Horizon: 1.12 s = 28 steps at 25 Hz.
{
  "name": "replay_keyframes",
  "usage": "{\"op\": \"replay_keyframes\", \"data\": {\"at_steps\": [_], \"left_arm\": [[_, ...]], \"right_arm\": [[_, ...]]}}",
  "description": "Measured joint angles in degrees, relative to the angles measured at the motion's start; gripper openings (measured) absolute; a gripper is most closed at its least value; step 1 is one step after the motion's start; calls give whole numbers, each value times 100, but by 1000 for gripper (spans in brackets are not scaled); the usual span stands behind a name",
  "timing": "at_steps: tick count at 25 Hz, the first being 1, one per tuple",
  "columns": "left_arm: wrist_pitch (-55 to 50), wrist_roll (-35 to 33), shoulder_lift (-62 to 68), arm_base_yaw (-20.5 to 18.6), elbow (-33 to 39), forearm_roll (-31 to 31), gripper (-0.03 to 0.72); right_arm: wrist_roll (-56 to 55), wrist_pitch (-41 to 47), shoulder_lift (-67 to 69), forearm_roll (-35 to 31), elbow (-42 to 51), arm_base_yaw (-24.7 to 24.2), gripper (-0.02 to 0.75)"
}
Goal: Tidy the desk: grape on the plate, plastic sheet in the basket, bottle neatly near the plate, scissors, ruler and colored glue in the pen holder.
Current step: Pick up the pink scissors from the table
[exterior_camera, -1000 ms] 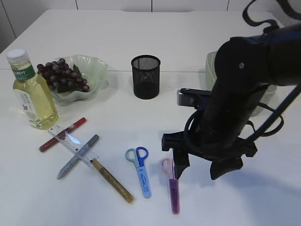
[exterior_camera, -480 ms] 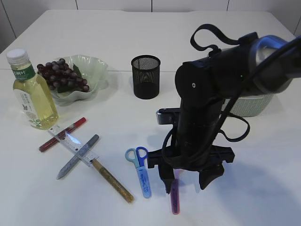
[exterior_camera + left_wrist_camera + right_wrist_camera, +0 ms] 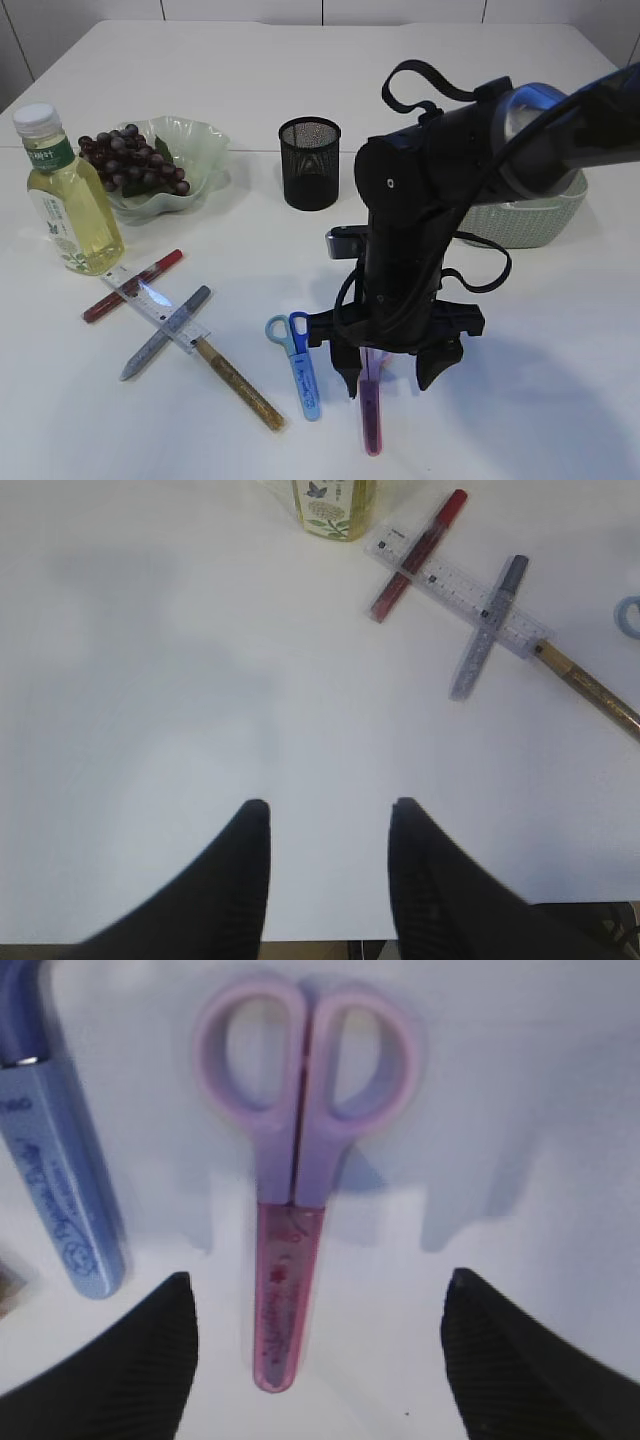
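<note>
You've got two scissors on the surface point(image 3: 560, 330): pink scissors point(image 3: 371, 410) and blue scissors point(image 3: 300, 365), side by side. Both lie lengthwise toward the camera, handles pointing at the pen holder point(image 3: 310, 163), sheathed blades toward the near edge. Two of three glue pens cross one ruler point(image 3: 155, 308). One bottle point(image 3: 65, 195) stands beside the grapes point(image 3: 130, 158) on the plate point(image 3: 200, 140).

Your right hand point(image 3: 383, 372) hangs wide open, straddling the pink pair. Your left hand point(image 3: 325, 830) is partly spread, holding nothing, over bare surface.
</note>
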<state>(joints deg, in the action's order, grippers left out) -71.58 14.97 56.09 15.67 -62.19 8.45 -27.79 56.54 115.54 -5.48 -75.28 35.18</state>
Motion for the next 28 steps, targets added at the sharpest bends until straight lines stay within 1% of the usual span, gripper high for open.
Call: {"op": "replay_keyframes", "data": {"at_steps": [4,9,16,28], "left_arm": [[0,0,0,0,0,0,290],[0,0,0,0,0,10,290],[0,0,0,0,0,10,290],[0,0,0,0,0,10,289]], "right_arm": [[-225,0,0,245,0,0,583],[-356,-61,0,266,0,0,583],[-479,-178,14,271,0,146,583],[-502,-214,167,336,-39,146,583]]}}
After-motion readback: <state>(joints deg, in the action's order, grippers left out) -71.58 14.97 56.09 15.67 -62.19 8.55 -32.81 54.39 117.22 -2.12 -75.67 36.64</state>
